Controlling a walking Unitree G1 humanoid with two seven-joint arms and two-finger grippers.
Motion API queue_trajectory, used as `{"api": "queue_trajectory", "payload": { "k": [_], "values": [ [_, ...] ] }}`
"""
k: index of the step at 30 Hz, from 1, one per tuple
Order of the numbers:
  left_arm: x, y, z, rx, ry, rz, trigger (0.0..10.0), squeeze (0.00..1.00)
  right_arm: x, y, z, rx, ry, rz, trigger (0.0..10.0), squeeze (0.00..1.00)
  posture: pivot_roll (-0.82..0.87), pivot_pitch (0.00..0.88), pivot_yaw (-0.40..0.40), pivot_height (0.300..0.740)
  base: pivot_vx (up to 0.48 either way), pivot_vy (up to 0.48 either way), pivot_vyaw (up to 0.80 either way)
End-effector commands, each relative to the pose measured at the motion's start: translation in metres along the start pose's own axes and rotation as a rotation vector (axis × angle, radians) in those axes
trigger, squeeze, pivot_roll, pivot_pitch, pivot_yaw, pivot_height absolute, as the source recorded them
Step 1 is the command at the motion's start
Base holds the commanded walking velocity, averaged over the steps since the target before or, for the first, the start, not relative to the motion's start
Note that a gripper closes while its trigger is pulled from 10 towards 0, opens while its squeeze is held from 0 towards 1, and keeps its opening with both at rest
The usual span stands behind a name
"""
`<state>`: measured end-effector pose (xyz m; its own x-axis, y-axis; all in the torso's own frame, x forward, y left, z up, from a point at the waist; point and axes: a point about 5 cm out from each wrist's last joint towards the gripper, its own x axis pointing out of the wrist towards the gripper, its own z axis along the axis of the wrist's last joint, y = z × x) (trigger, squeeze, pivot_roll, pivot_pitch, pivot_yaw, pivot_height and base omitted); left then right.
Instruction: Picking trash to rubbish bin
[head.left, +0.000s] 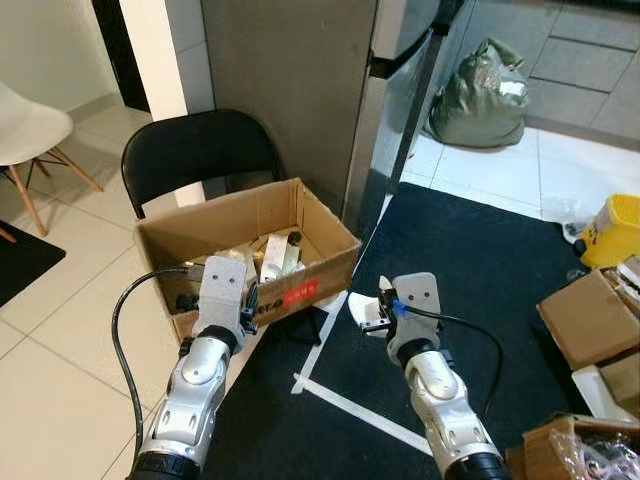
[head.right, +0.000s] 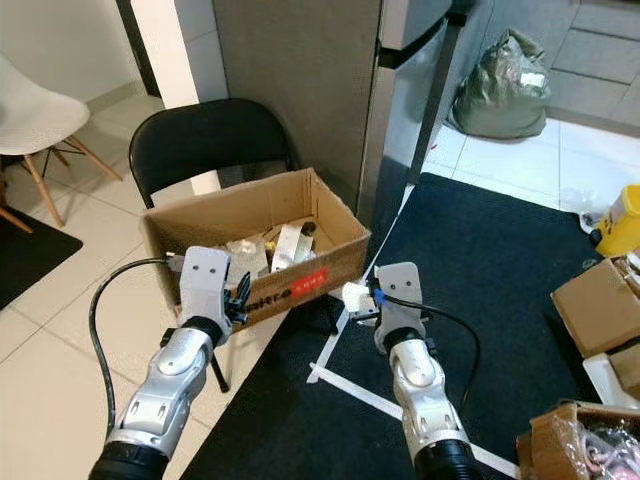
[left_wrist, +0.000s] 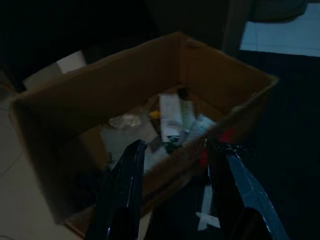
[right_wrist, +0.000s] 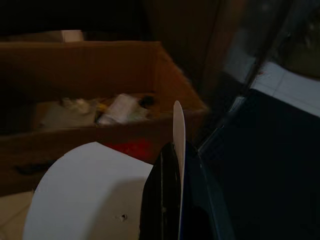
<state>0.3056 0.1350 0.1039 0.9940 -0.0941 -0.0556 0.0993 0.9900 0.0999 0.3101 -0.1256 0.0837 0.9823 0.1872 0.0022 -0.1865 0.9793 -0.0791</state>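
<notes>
We carry a white scrap (right_wrist: 95, 190) pinched edge-on in our right gripper (head.left: 375, 318), just beside the box (head.left: 240, 215) that serves as the bin, so it can drop in. Our left gripper (left_wrist: 175, 175) hangs wide and empty over the box's near wall.

Floor (head.left: 60, 330): pale tiles on the robot's left, dark mat (head.left: 480, 270) on its right with white tape lines (head.left: 350, 405). On it: black chair at mat edge with open cardboard box (head.left: 250, 215) of trash on its seat, green bag (head.left: 480, 95) farther back, yellow container (head.left: 612, 230), more cardboard boxes (head.left: 590, 320) at right.
</notes>
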Motion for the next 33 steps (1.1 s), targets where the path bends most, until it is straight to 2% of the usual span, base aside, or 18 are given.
{"api": "queue_trajectory", "payload": {
  "k": [1,12,19,21,33],
  "values": [
    [-0.0014,-0.0002,-0.0027,0.003,0.008,-0.001,10.0,0.08,-0.0014,-0.0002,-0.0034,-0.011,0.011,0.005,10.0,0.0,0.0,0.079,-0.022,0.74,0.375,0.0,0.0],
    [-0.0013,-0.0015,-0.0032,0.003,0.005,-0.004,10.0,0.08,0.0011,0.0024,-0.0028,-0.044,0.01,0.028,10.0,0.0,0.0,0.061,-0.027,0.74,0.378,0.0,0.0],
    [-0.0015,-0.0015,-0.0033,0.003,0.002,-0.002,10.0,0.08,0.0021,0.0045,-0.0023,-0.053,0.006,0.038,10.0,0.0,0.0,0.053,-0.032,0.74,0.379,0.0,0.73],
    [-0.0017,-0.0015,-0.0035,0.003,0.003,-0.002,10.0,0.08,0.0025,0.0047,-0.0026,-0.025,0.006,0.029,10.0,0.0,0.0,0.053,-0.032,0.74,0.379,0.0,0.0],
    [-0.0025,-0.0015,-0.004,0.005,0.002,-0.002,10.0,0.08,0.0032,0.0058,-0.0022,-0.043,0.002,0.043,10.0,0.0,0.0,0.052,-0.037,0.74,0.378,0.0,0.0]
  ]
}}
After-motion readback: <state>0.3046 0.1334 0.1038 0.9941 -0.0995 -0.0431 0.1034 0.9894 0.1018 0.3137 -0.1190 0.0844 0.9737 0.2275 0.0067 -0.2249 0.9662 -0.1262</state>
